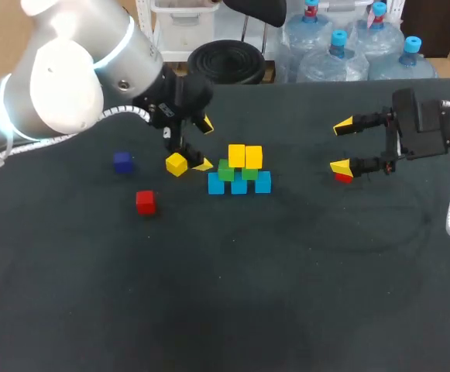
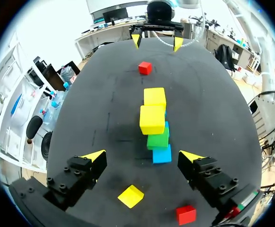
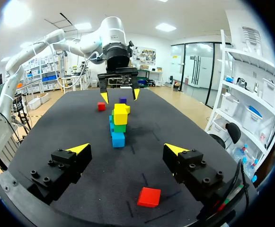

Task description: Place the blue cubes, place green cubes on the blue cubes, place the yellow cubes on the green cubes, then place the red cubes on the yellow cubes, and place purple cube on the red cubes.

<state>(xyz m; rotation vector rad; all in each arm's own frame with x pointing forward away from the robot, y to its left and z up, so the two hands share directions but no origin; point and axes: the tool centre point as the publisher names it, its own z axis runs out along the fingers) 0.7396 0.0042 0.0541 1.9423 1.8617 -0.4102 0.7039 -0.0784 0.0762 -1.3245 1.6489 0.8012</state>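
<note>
Nearest lies 1 red cube (image 1: pixel 145 201), left of the pile. Beyond it sit a loose yellow cube (image 1: pixel 176 164) and, further left, the purple cube (image 1: pixel 122 161). In the middle, 3 blue cubes (image 1: pixel 239 186) carry 2 green cubes (image 1: pixel 225 170) and 2 stacked yellow cubes (image 1: pixel 236 155). The left gripper (image 1: pixel 203 144) hangs wide open and empty, just left of the pile, beside the loose yellow cube. The right gripper (image 1: pixel 342 145), also wide open and empty, is well to the right, over the other red cube (image 1: pixel 343 177).
</note>
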